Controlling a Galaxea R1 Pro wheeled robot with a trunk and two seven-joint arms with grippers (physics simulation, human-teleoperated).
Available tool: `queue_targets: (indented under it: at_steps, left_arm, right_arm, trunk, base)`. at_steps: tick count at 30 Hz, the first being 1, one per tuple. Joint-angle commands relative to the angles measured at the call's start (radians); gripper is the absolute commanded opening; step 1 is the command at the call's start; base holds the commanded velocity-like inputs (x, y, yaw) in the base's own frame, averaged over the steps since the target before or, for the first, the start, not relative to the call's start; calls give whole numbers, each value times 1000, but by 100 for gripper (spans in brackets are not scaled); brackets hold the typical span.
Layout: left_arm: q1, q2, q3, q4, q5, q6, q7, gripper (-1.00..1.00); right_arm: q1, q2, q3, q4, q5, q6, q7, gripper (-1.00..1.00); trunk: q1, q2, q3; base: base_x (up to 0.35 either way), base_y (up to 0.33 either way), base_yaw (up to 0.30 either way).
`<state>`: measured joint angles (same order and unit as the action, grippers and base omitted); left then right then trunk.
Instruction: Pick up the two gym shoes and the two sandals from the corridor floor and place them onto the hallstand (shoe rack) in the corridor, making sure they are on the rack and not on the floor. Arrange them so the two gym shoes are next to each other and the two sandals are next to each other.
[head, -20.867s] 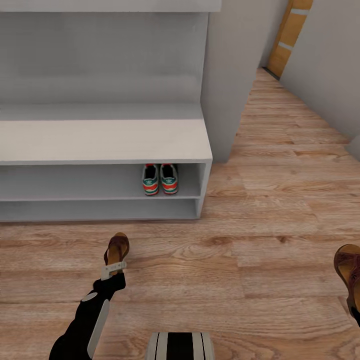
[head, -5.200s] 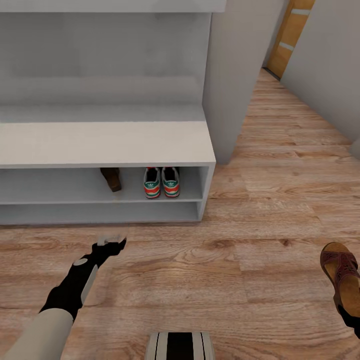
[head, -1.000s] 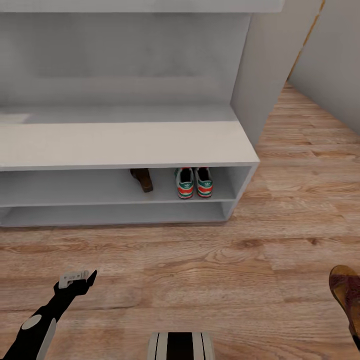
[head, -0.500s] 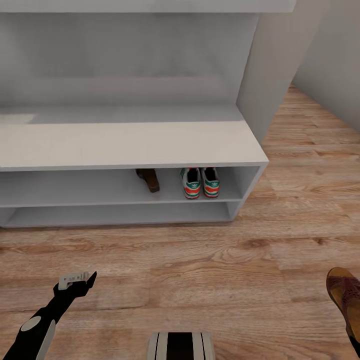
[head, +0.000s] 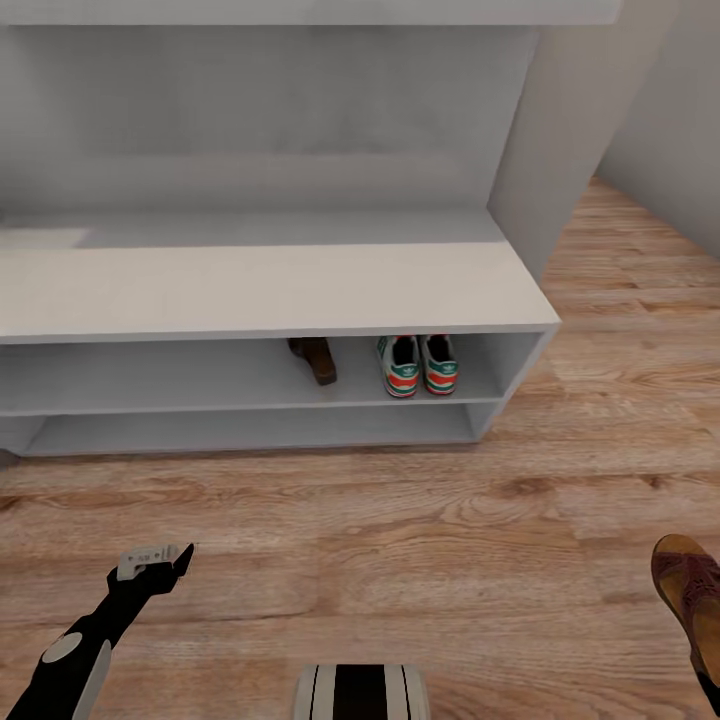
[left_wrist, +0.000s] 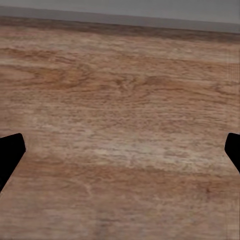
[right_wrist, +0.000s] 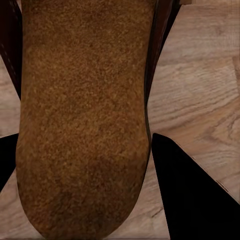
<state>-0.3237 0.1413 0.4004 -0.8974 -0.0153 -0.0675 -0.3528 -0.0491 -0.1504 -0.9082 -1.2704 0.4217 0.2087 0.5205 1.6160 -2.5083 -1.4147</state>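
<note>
Head view: the hallstand (head: 270, 290) stands against the wall, and everything else is placed from it. On its upper open shelf, toward its right end, the two gym shoes (head: 419, 363) sit side by side, touching or nearly so, heels toward the robot. On the same shelf, just to the left of the gym shoes, lies one sandal (head: 313, 358), tilted a little and apart from them. The lower shelf looks bare. The second sandal (head: 688, 588) is out over the corridor floor (head: 400, 540), well in front of the hallstand and beyond its right end, at the edge of the picture. The left claw (head: 152, 560) hovers low over the floor in front of the hallstand's left half, carrying nothing.

Left wrist view: the two dark fingertips (left_wrist: 10, 152) stand wide apart with bare planks between them, so the left claw is released.

Right wrist view: the second sandal's tan footbed runs lengthwise between the two dark fingers (right_wrist: 192, 192) of the right claw (right_wrist: 82, 170), which flank it closely on both sides; the right claw appears to be grasping it, above the floor.

By my judgement three of the four pieces are done: the gym shoes are paired on the rack and one sandal is shelved. What remains is to carry the held sandal to the upper shelf and set it beside its mate.
</note>
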Motion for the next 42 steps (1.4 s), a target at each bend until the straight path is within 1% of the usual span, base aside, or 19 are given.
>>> queue_targets:
  at_steps: [1, 26, 34, 42]
  left_arm:
    - [0, 0, 0, 0, 0, 0, 0, 100]
    - [0, 0, 0, 0, 0, 0, 0, 100]
    - [0, 0, 0, 0, 1, 0, 0, 100]
    - [0, 0, 0, 0, 1, 0, -1, 100]
  right_arm:
    - [0, 0, 0, 0, -3, 2, 0, -100]
    - [0, 0, 3, 1, -3, 1, 1, -100]
    - [0, 0, 3, 2, -3, 0, 2, -100]
    - [0, 0, 3, 2, -3, 0, 3, -100]
  trunk:
    - [0, 0, 0]
    - [0, 0, 0]
    - [0, 0, 0]
    - [0, 0, 0]
  base:
    - [0, 258, 0]
    - [0, 269, 0]
    - [-18, 90, 0]
    - [-220, 93, 0]
